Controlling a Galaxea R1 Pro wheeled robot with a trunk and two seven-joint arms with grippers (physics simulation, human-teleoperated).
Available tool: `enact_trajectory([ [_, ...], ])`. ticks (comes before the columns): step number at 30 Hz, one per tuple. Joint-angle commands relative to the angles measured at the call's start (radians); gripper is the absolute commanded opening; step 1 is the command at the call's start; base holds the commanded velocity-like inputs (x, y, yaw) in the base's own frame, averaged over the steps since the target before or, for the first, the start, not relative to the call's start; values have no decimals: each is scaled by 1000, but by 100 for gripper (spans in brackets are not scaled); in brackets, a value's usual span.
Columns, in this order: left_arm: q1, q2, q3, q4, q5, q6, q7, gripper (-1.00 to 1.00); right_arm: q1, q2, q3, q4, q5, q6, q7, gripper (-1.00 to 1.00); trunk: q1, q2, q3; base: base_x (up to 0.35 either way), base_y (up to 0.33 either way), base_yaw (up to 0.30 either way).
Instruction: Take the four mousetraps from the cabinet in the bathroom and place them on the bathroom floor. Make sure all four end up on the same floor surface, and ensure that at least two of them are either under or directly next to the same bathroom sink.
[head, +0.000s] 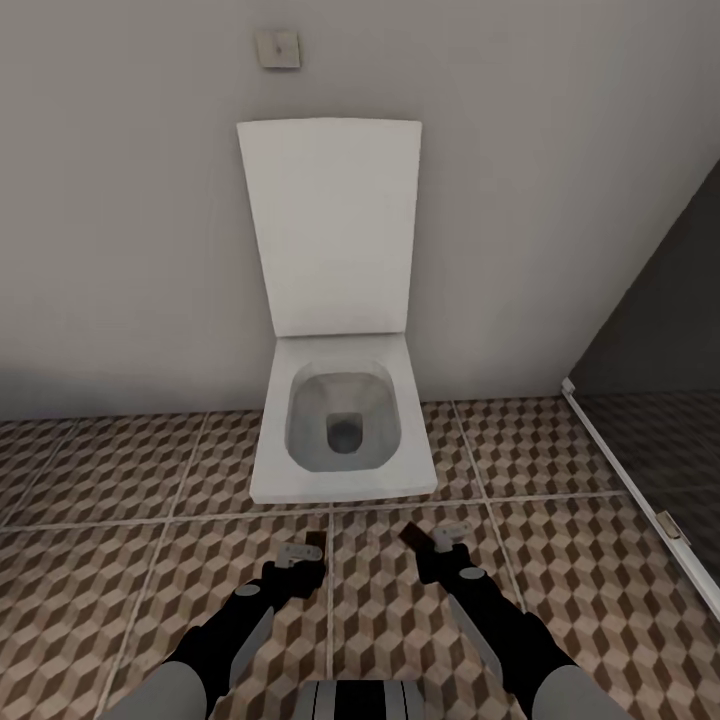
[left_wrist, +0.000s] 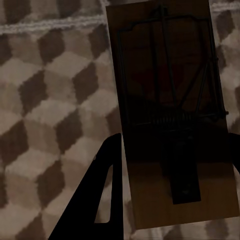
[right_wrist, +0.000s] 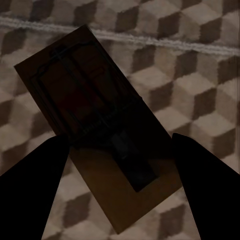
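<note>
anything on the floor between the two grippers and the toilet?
Bare in the head view: just patterned bathroom floor and a grout line between the left gripper, the right gripper and the toilet. Each gripper holds a mousetrap.

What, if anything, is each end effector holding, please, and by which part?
Each appears to hold a mousetrap by its two long side edges: the left end effector one mousetrap, the right end effector another.

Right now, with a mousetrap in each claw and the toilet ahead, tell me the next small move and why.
Probably turn the base away from the toilet to look for the sink. The left claw holds one mousetrap, the right claw another mousetrap, both above the tiled floor, with no sink ahead.
</note>
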Motion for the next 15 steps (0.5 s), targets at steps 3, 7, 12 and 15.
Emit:
enact_trajectory([
  [3, 0, 0, -3, 3, 10, 11, 2, -100, -1, 0, 5, -2, -11, 3, -15, -100, 0, 0, -1, 0, 0, 0],
  [7, 0, -1, -4, 6, 12, 12, 2, -100, -1, -1, 5, -3, -12, -4, -14, -100, 0, 0, -1, 0, 0, 0],
  [12, 0, -1, -4, 7, 13, 12, 2, -100, -1, -1, 6, -3, -13, -6, -8, -100, 0, 0, -1, 0, 0, 0],
  [15, 0, -1, -4, 7, 13, 13, 2, -100, -1, 0, 6, -3, -14, -7, 7, -100, 0, 0, -1, 0, 0, 0],
])
